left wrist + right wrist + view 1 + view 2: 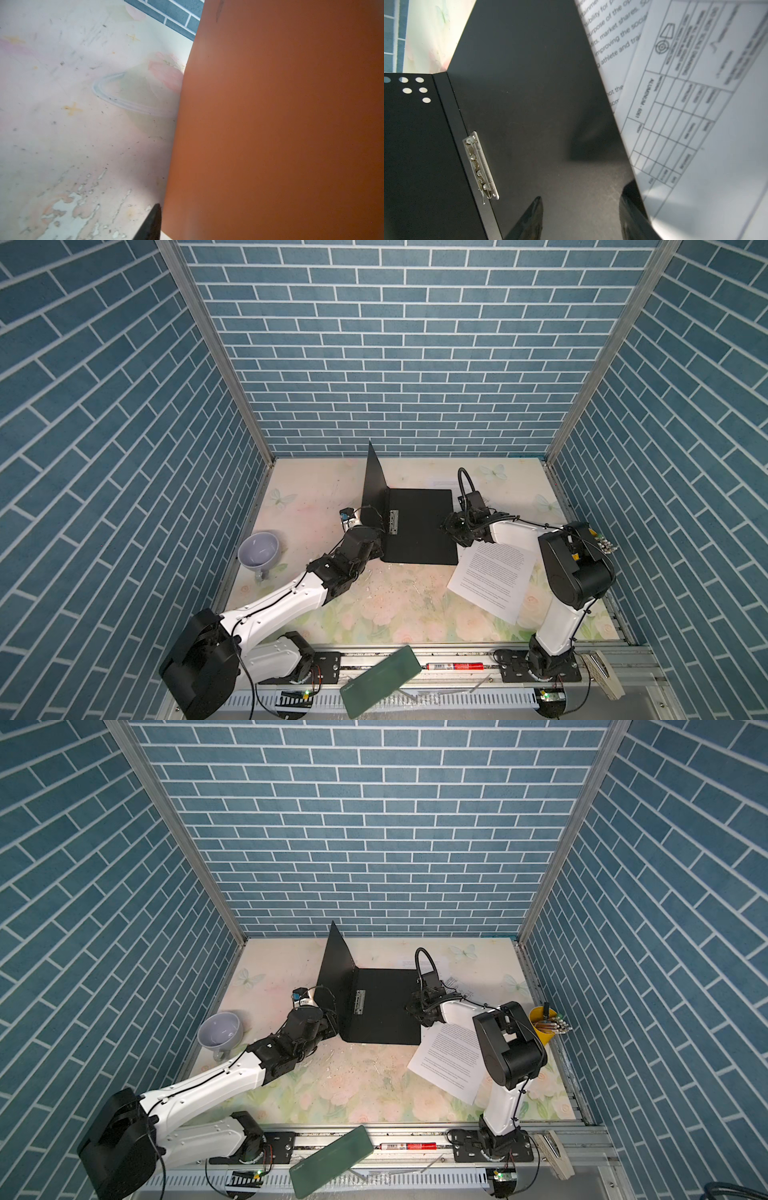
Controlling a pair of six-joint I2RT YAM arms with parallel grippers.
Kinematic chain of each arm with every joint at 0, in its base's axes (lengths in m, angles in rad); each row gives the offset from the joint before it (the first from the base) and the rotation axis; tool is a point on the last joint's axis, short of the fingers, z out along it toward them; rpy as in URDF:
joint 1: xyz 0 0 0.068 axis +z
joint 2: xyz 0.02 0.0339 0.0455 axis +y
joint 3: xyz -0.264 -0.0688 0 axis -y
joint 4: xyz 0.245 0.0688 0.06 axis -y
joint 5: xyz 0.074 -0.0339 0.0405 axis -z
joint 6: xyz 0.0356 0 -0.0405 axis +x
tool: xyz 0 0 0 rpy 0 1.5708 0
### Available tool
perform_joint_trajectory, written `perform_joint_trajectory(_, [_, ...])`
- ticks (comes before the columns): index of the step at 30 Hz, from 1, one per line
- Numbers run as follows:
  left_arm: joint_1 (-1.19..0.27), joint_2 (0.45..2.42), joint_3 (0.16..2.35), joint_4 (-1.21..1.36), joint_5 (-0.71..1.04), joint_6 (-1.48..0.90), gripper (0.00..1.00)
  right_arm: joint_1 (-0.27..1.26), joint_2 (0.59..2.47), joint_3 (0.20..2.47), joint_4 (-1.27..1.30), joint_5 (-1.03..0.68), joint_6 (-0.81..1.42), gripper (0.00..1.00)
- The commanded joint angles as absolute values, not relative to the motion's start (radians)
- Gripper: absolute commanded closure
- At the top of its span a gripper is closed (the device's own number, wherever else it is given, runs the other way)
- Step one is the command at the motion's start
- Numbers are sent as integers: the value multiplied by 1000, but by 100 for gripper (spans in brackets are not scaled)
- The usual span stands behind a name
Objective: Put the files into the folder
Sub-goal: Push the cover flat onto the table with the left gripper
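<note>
Matte black folder [419, 526] open; right pincer [583, 195] apart; left pincer [363, 529] opening.

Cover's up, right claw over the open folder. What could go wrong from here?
1. The folder cover stands nearly upright beside the left claw; unsupported, it may drop shut over the black inside before any sheet goes in.
2. The drawing sheet lies against one finger of the right claw, not between its open jaws, so it may get shoved aside.
3. The text sheet lies partly under the right arm, which could drag it.
</note>
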State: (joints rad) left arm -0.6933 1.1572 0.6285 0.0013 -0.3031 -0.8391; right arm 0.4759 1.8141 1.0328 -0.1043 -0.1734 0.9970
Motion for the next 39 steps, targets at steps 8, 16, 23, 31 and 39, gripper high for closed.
perform_joint_trajectory(8, [-641, 1086, 689, -245, -371, -866, 17, 467, 1850, 1040, -234, -121, 977, 40])
perform_joint_trajectory(16, [-641, 1061, 740, -392, -415, -902, 0, 467, 1838, 1053, -215, -121, 976, 39])
perform_joint_trajectory(23, [-641, 1013, 791, -491, -471, -886, 0, 467, 1844, 1067, -224, -121, 973, 39])
perform_joint_trajectory(31, [-611, 1082, 791, -368, -321, -775, 0, 466, 1841, 1070, -209, -124, 974, 39])
perform_joint_trajectory(39, [-438, 1310, 834, -191, -8, -606, 8, 466, 1821, 1072, -209, -117, 973, 39])
